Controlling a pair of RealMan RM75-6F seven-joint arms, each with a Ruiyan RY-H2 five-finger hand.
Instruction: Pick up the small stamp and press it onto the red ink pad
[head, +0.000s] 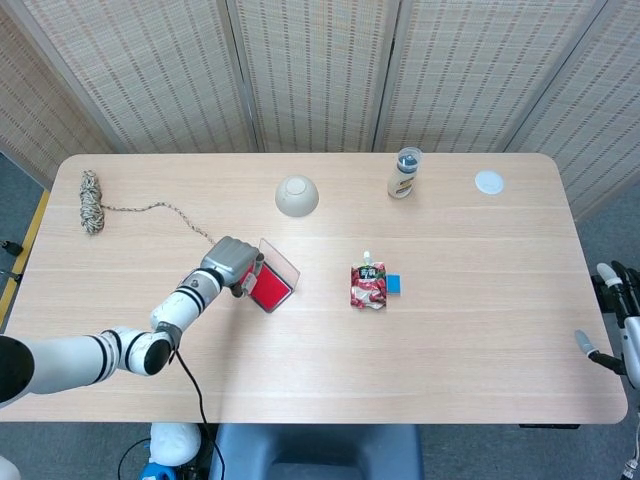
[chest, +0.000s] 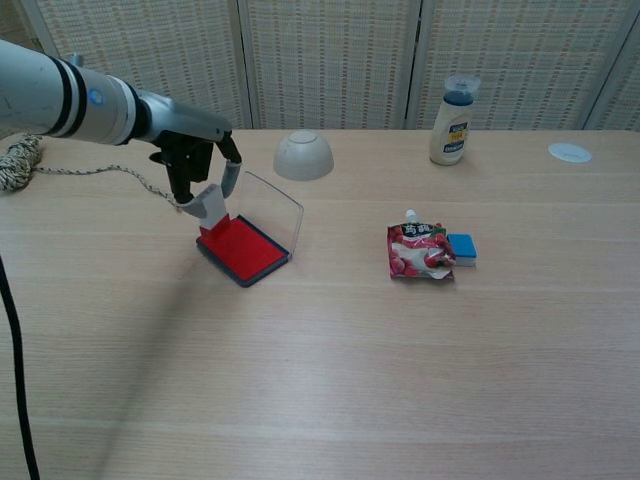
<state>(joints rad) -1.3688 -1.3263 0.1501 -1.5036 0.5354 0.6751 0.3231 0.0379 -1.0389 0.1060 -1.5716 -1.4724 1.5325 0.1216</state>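
Note:
My left hand (chest: 195, 160) pinches the small white stamp (chest: 211, 205) and holds it in the air, just above and left of the red ink pad (chest: 243, 250). The stamp's lower end hangs clear of the red surface. The pad's clear lid (chest: 277, 207) stands open behind it. In the head view the left hand (head: 232, 262) sits left of the ink pad (head: 269, 288) and mostly covers the stamp. My right hand (head: 606, 320) shows only at the far right edge, off the table, with its fingers apart and nothing in it.
An upturned cream bowl (chest: 303, 155) lies behind the pad. A red pouch (chest: 418, 250) and a blue block (chest: 461, 248) lie mid-table. A bottle (chest: 451, 120) and a white disc (chest: 570, 152) sit at the back right. A rope coil (head: 92, 200) lies far left, its tail running toward the pad.

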